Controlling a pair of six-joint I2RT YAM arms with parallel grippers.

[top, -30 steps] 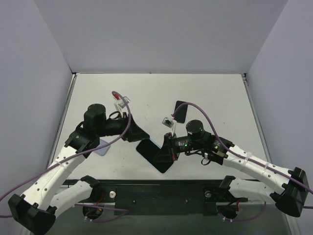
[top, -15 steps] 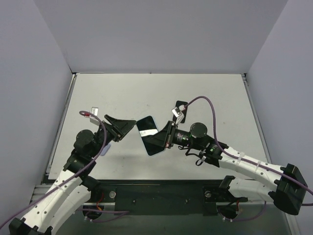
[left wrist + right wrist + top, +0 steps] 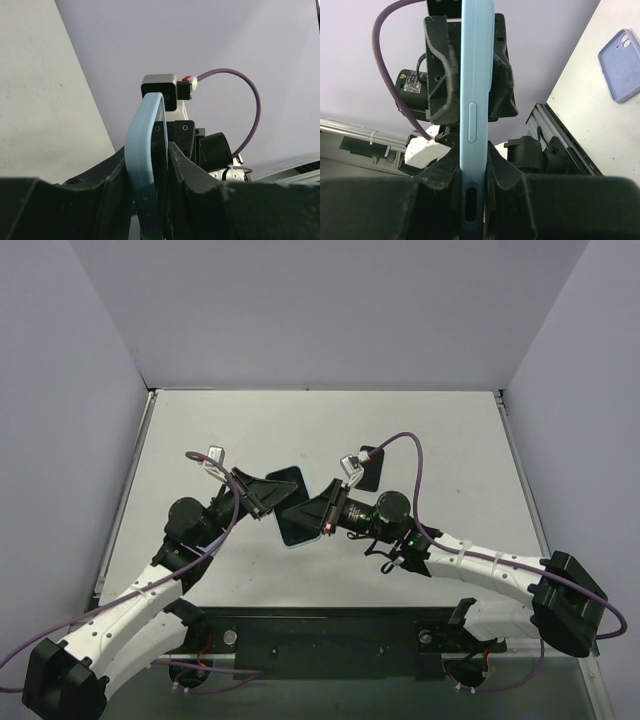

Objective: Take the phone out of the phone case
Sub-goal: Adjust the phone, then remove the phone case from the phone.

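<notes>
- The phone sat in its light-blue phone case, lifted off the table over its middle and a little toward its left side.
- From the top camera the long axis ran roughly from the table's far edge to its near edge, leaning slightly. The dark face was turned up toward that camera, with the blue rim showing around it.
- The right wrist camera saw the case edge-on as an upright blue strip (a long side button and a slot were visible on it).
- The right gripper was closed on the case. Its two fingers pressed the case's faces from either side, at the edge nearer the table's right side.
- The left gripper was clamped on the opposite long edge, nearer the table's left side. In its own camera the blue rim ran up between the narrowed fingers.
- The two grippers faced each other across the case, which bridged the gap between them.
- Half a second before, only the right gripper held the phone, with the left gripper standing apart from it toward the table's left side. Since then the left gripper had closed onto it.
- A second before, the phone had hung nearer the table's near edge.
- A dark flat object lay on the table right of centre, and a lavender case lay flat on the table surface.
</notes>
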